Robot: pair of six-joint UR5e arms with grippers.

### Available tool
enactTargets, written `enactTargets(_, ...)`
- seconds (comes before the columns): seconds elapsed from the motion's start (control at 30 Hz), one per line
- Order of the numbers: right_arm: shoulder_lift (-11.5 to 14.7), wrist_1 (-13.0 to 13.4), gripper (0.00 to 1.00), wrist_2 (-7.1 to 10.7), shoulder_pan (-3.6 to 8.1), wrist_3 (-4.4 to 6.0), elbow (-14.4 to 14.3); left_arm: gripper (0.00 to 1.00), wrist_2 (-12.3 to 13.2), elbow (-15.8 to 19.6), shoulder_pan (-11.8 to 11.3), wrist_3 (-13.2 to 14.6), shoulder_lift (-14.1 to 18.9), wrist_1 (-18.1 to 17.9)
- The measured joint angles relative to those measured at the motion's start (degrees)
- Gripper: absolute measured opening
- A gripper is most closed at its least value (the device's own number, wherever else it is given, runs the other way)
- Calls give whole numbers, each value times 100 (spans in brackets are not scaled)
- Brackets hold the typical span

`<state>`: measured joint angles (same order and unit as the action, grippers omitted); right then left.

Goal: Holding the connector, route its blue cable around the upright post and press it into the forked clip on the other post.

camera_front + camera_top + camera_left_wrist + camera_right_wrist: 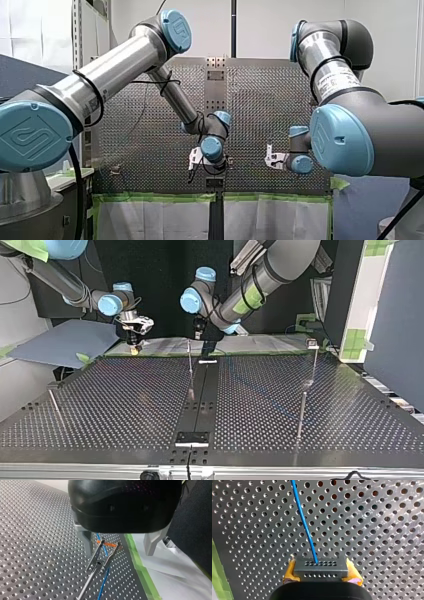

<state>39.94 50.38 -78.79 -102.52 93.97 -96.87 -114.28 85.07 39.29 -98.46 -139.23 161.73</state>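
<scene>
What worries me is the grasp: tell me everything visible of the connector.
The connector is a dark grey rectangular block, plastic-looking, with two rows of small holes in its face. It sits squarely between my right gripper's yellow pads, which clamp its two ends. The blue cable leaves one hole in the row farther from the gripper.

1. The connector (320, 567), a dark grey block with two hole rows, is sitting level.
2. The blue cable (304, 522) is leaving an upper-row hole, curving gently away.
3. The forked clip (105, 555), two metal prongs, is standing far mid-table, with the cable showing between its prongs.
</scene>
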Motion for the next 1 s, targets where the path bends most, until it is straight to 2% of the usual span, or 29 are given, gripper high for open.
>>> enactTargets(0.53,0,-85,0,12,0,-15,-4,100,-1,9,18,1,0,16)
enactTargets(0.73,-1,-183,0,12,-7,-78,-5,100,-32,15,46,10,1,63)
enactTargets(0.87,0,-231,0,10,-9,-107,-8,100,-154,15,82,17,1,91)
enactTargets(1.0,-1,-335,0,-10,-14,-206,-25,100,-319,32,136,20,4,181)
